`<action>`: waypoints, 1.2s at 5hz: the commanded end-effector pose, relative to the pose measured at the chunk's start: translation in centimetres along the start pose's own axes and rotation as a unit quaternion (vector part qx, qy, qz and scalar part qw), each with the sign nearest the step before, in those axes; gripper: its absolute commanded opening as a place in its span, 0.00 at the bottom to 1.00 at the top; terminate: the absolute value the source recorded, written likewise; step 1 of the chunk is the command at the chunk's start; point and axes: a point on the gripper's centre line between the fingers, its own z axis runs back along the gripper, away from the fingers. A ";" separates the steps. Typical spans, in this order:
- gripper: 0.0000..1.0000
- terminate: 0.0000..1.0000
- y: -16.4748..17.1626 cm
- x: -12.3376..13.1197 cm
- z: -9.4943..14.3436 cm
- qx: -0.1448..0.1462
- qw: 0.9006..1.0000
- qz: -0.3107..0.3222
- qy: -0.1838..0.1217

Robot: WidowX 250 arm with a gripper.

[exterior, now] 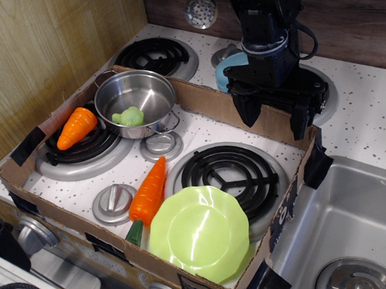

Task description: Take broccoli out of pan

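Inside the pan (136,95), against its near wall, sits the broccoli (128,116). It looks light, hard and lumpy, likely slick plastic, so I would pinch across its bumpy crown from above. My pincer (273,119) hangs released, well right of the pan.

Light blue bowl (230,66) mostly behind arm.
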 end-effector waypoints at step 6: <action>1.00 0.00 8.4 -0.1 5.9 0.145 0.947 0.286 0.008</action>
